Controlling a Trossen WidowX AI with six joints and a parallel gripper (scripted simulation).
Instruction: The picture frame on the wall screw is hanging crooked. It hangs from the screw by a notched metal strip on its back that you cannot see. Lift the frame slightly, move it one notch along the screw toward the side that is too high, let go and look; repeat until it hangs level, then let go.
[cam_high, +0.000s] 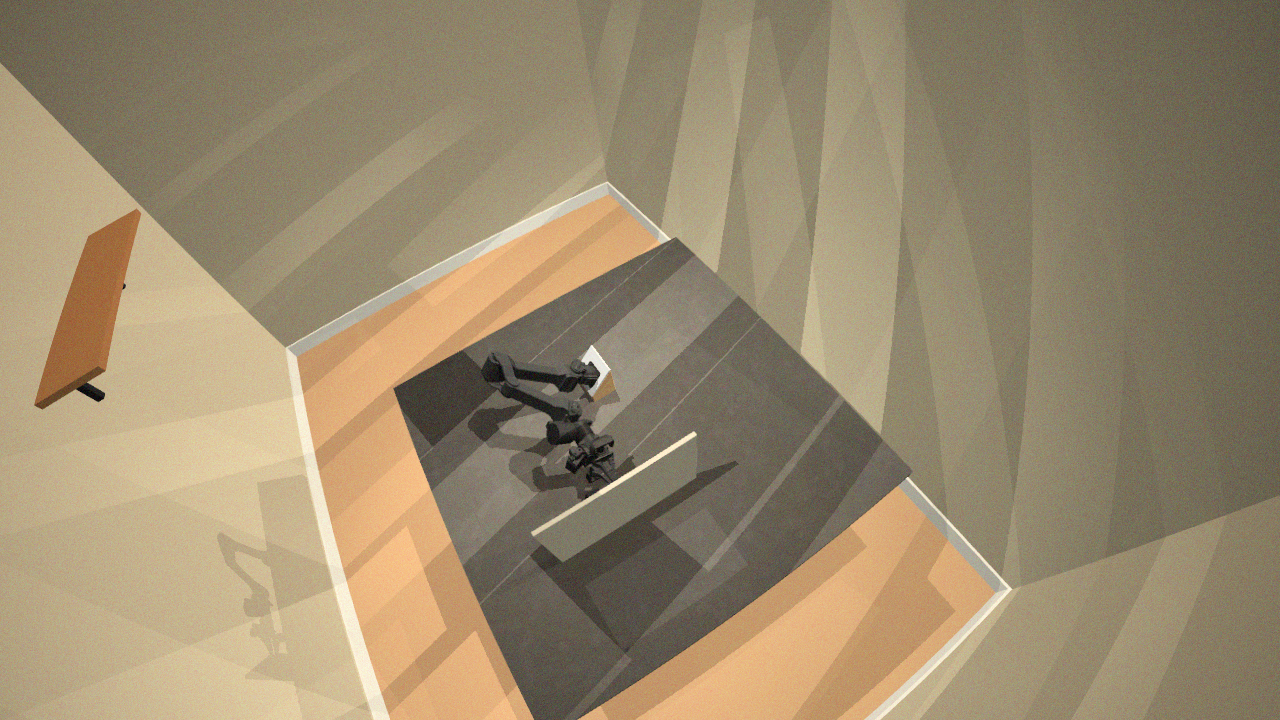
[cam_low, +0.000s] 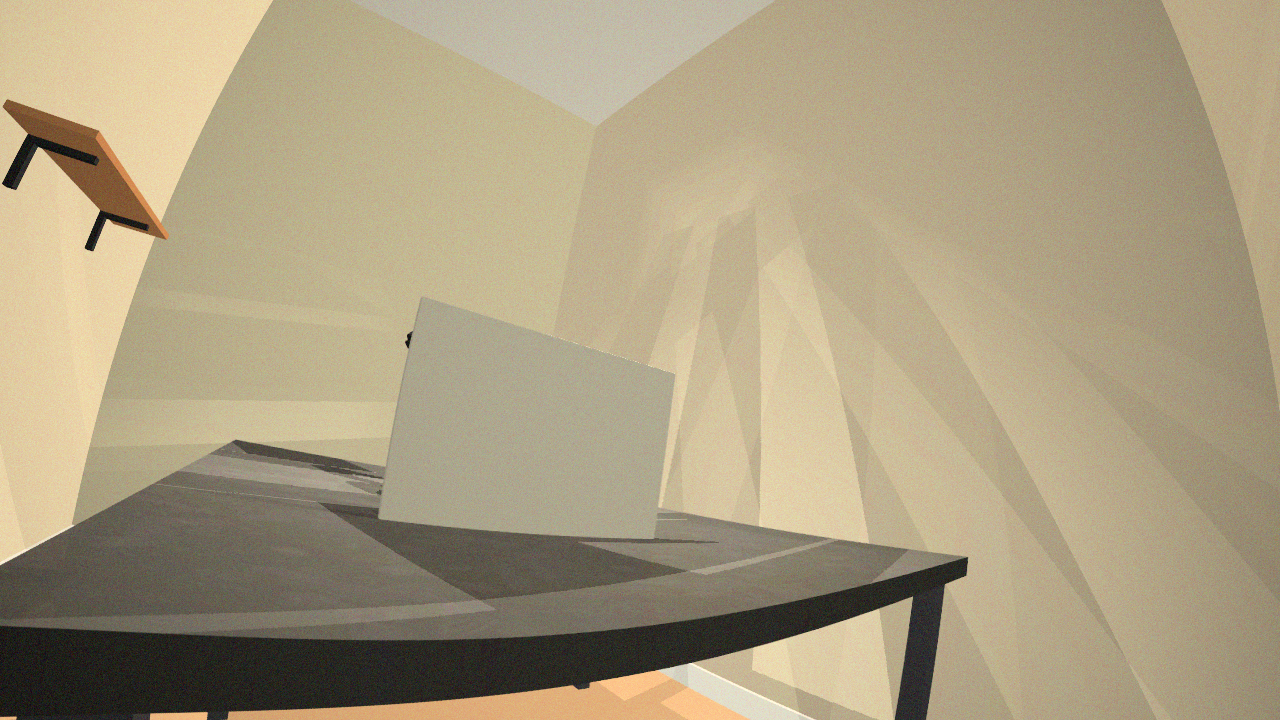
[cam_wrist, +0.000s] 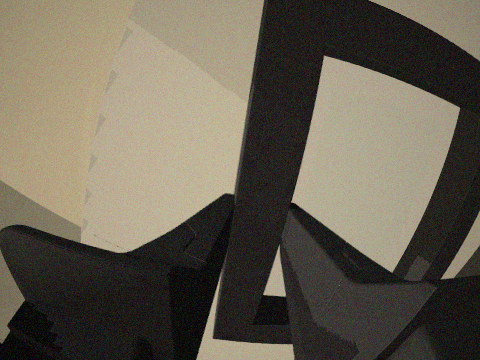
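Note:
The picture frame (cam_wrist: 285, 75) is dark and flat-barred with a light opening. Its near side bar runs slanted from top to bottom of the wrist view. My gripper (cam_wrist: 258, 208) is shut on this side bar, one finger on each side of it, above the frame's lower corner. In the top view the gripper (cam_high: 601, 481) is at the near face of the upright pale panel (cam_high: 640, 501) (cam_low: 528, 429). The frame is not discernible in the top and exterior views; the exterior view shows the panel's back. The screw and notched strip are hidden. I cannot tell how level the frame is.
The panel stands on the dark table (cam_high: 760, 429) (cam_low: 179, 546). A white plate (cam_high: 592, 358) and a small brown piece (cam_high: 605, 385) are by the arm's base. A wooden shelf (cam_high: 89, 308) (cam_low: 98, 174) is on the room wall, away from the arm.

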